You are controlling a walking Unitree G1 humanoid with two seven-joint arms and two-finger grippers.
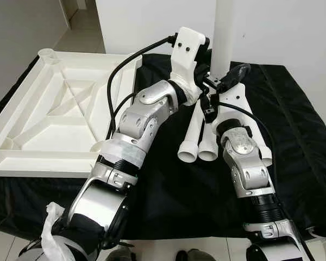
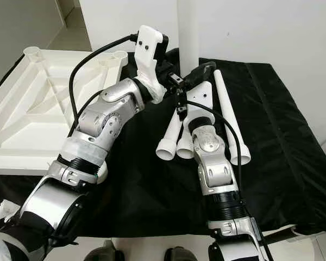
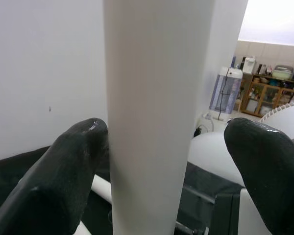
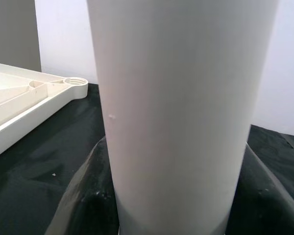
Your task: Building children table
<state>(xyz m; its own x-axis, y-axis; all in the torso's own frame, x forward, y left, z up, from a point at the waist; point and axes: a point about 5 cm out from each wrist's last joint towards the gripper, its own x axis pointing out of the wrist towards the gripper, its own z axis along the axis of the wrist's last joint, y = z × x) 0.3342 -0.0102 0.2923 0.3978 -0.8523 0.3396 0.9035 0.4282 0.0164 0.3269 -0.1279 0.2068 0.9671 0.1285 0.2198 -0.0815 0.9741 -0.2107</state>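
Upright leg (image 3: 157,117): white plastic by the look of it, smooth, soft satin sheen.
Lying legs (image 1: 198,138): same smooth white plastic, hollow open ends.
Tabletop (image 1: 49,117): white moulded plastic, ribbed underside up, matt.
Bench cover (image 1: 293,136): black cloth, matt, lightly creased.
Left fingers (image 3: 63,176): black, rubbery, slightly glossy.
Right fingers (image 4: 85,205): dark and dull; finish hard to judge this close.
Arms (image 1: 146,114): brushed silver metal, black cables.
Wall (image 2: 261,27): white, flat, painted.
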